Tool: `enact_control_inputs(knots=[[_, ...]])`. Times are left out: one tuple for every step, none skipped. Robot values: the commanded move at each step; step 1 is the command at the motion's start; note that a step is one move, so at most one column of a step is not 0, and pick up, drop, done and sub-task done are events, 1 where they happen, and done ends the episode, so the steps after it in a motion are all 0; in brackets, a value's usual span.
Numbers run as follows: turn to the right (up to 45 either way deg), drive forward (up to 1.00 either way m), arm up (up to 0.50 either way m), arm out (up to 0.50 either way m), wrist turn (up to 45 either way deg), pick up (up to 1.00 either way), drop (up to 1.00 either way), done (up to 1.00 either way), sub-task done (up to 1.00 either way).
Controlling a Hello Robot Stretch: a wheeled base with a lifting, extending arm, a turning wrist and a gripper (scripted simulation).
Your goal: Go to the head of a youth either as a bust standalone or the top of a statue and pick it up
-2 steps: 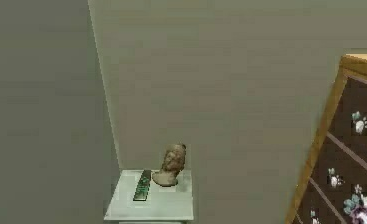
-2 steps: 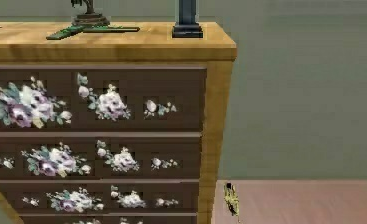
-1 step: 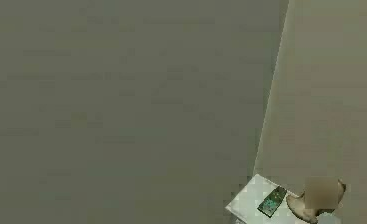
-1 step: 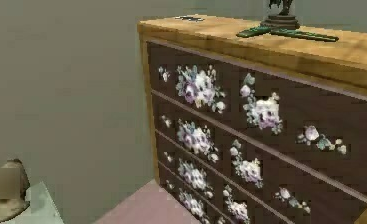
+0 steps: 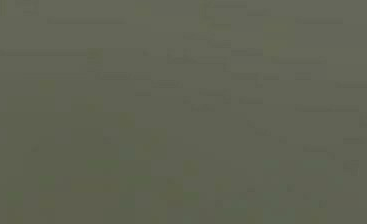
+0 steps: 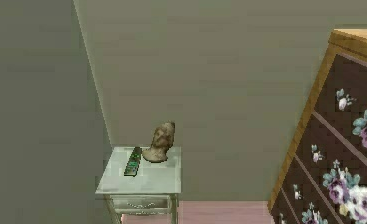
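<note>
No lettering, label, number or sign can be read in either view. A green flat object (image 6: 133, 161) along the left edge of the small white table (image 6: 156, 178) carries marks too small to make out.

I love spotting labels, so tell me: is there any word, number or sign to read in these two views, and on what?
No text can be read.
On the bust: no writing seen.
On the green flat thing beside it on the nightstand: any marks are too small to read.
On the dresser: painted flowers, no words.
On the wall in the forward view: plain, no sign.
</note>
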Motion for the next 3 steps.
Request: enact_control_inputs(knots=[[0.0, 0.00, 0.50, 0.00, 0.0, 0.00, 0.00, 0.00, 0.00], [0.0, 0.00, 0.24, 0.00, 0.0, 0.00, 0.00, 0.00, 0.00], [0.0, 0.00, 0.00, 0.50, 0.0, 0.00, 0.00, 0.00, 0.00]])
